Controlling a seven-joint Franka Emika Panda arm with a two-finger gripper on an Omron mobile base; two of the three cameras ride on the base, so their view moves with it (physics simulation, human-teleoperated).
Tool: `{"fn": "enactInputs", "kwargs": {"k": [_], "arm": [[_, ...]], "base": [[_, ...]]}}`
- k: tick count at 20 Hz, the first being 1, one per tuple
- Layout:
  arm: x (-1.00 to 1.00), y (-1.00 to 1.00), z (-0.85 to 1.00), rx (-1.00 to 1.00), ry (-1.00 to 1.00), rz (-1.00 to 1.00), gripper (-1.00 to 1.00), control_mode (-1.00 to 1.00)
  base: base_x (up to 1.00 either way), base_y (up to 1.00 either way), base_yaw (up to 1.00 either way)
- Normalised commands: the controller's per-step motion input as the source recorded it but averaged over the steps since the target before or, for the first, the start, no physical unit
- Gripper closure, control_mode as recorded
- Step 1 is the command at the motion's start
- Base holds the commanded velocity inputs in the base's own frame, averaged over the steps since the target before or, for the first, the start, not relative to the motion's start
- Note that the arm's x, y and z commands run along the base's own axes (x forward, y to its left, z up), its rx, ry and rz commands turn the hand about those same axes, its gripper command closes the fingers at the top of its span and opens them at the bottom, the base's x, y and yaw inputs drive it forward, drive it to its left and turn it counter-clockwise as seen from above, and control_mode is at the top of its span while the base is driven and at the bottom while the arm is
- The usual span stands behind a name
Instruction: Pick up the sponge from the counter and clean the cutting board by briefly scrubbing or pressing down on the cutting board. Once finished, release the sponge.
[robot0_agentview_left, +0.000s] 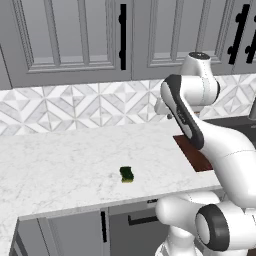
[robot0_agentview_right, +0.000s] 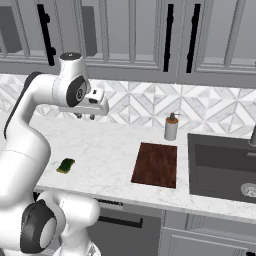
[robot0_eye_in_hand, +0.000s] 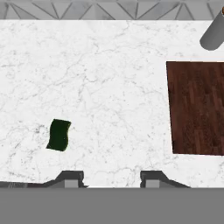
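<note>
The sponge (robot0_agentview_left: 127, 174) (robot0_agentview_right: 65, 165), a small dark green block with a yellow underside, lies on the white marble counter (robot0_agentview_left: 60, 165) (robot0_agentview_right: 110, 145) near its front edge. The dark reddish-brown cutting board (robot0_agentview_right: 156, 164) (robot0_agentview_left: 195, 154) lies flat to its right, beside the sink. My gripper (robot0_agentview_right: 85, 116) hangs high above the counter, between the sponge and the board, open and holding nothing. In the hand view the gripper (robot0_eye_in_hand: 111, 179) looks straight down, with the sponge (robot0_eye_in_hand: 59, 134) at lower left and the cutting board (robot0_eye_in_hand: 197, 107) at the right edge.
A grey soap dispenser (robot0_agentview_right: 171, 127) (robot0_eye_in_hand: 213, 33) stands behind the board by the tiled backsplash. The dark sink basin (robot0_agentview_right: 220, 167) is set into the counter right of the board. Grey wall cabinets hang above.
</note>
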Motion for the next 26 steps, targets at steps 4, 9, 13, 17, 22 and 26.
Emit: {"fn": "enactInputs", "kwargs": {"k": [4, 9, 13, 17, 22, 26], "arm": [[0.0, -0.02, 0.0, 0.0, 0.0, 0.0, -1.0, -1.0], [0.0, 0.0, 0.0, 0.0, 0.0, 0.0, -1.0, -1.0], [0.0, 0.03, -0.05, 0.03, 0.04, 0.01, -1.0, -1.0], [-0.15, 0.62, -0.62, 0.02, 0.09, -0.01, -1.0, -1.0], [-0.21, 0.97, -0.98, 0.0, 0.0, -0.13, -1.0, -1.0], [-0.01, 0.89, -0.95, 0.0, 0.0, -0.21, -1.0, -1.0]], "base": [[0.0, 0.0, 0.0], [0.0, 0.0, 0.0], [0.0, 0.0, 0.0], [0.0, 0.0, 0.0], [0.0, 0.0, 0.0], [0.0, 0.0, 0.0]]}}
